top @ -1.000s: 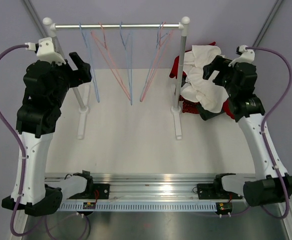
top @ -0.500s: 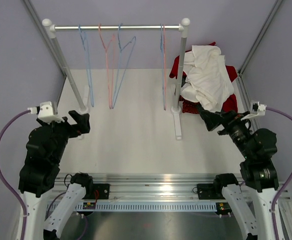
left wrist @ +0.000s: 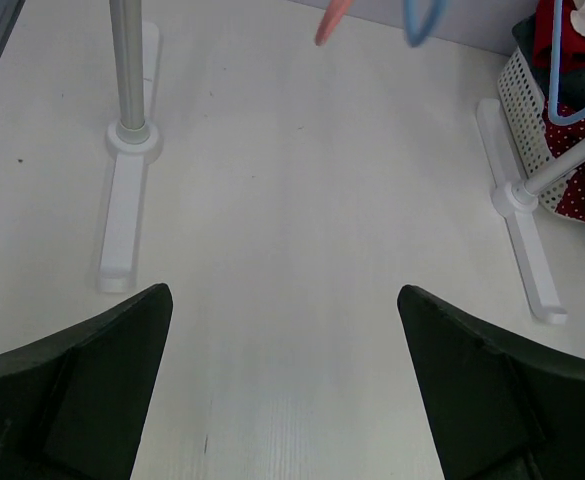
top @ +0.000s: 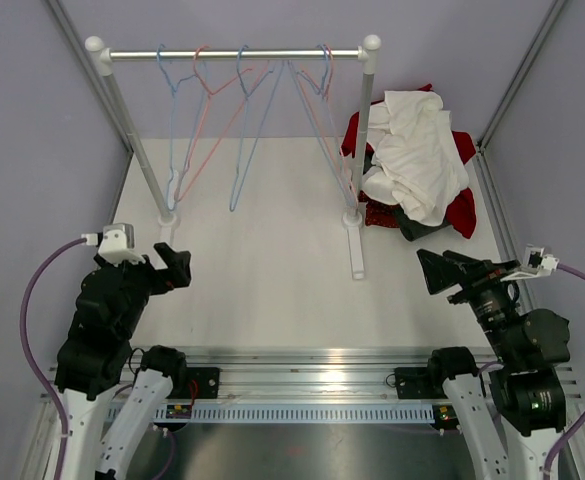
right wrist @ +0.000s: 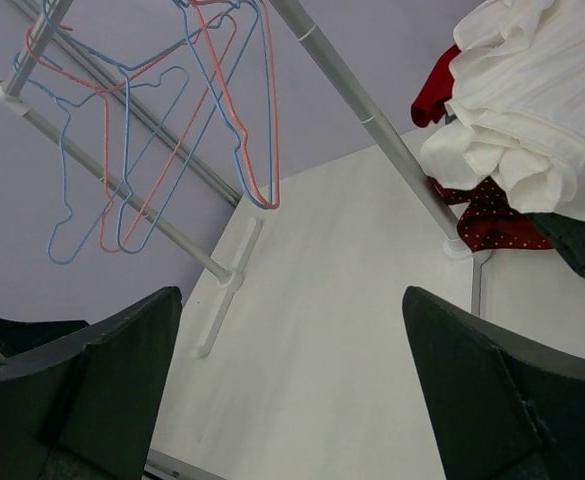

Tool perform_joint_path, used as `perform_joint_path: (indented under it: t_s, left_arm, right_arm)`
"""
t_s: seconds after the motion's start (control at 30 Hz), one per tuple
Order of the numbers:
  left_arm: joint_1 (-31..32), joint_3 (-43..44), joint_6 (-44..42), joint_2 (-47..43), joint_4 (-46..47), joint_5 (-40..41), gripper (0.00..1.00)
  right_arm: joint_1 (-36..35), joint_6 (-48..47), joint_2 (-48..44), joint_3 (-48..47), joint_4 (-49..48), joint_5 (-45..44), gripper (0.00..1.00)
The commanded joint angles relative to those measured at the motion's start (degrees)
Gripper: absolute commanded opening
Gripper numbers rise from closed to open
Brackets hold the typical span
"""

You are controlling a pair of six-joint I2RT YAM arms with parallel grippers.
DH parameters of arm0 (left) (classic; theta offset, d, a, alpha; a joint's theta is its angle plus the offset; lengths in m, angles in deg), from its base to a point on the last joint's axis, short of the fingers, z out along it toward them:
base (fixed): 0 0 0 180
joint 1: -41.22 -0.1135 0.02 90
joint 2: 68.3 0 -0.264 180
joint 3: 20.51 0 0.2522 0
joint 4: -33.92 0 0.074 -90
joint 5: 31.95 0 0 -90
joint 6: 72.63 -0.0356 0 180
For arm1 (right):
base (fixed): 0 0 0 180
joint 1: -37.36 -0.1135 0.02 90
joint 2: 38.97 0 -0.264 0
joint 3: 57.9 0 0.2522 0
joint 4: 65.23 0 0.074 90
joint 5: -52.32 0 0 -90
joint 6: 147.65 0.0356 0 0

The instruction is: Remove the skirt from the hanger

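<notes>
Since the hangers (top: 242,120) hang bare along the top, the job looks done, with clothes (top: 412,150) piled upper right. So your left gripper (top: 175,268) and right gripper (top: 437,270) are held well above the table, wide open, empty.

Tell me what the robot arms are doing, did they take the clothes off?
Right now neither arm is holding anything. The left end effector and the right end effector are both open and empty, held well above the front of the table. The blue and pink hangers on the rail are all bare. A heap of clothes, with a white cloth on top of red pieces, lies in a basket to the right of the rack.
</notes>
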Motion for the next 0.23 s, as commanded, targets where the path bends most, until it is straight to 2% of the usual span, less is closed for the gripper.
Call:
perform_joint_path:
  t_s: [0.0,0.1,0.2]
  left_arm:
    - [0.1,0.7,-1.5,-3.4,2.8,-2.1,0.99]
    - [0.1,-1.9,-1.1,-4.7,3.6,-3.5,0.99]
    - [0.1,-0.8,-0.4,-4.1,2.2,0.0,0.99]
  right_arm:
    - [-0.2,4.0,-2.5,3.0,-1.2,-0.2,0.99]
    - [-0.2,5.5,-3.1,4.4,-1.0,0.3,0.99]
    - [-0.2,5.8,-2.9,4.2,0.0,0.2,0.99]
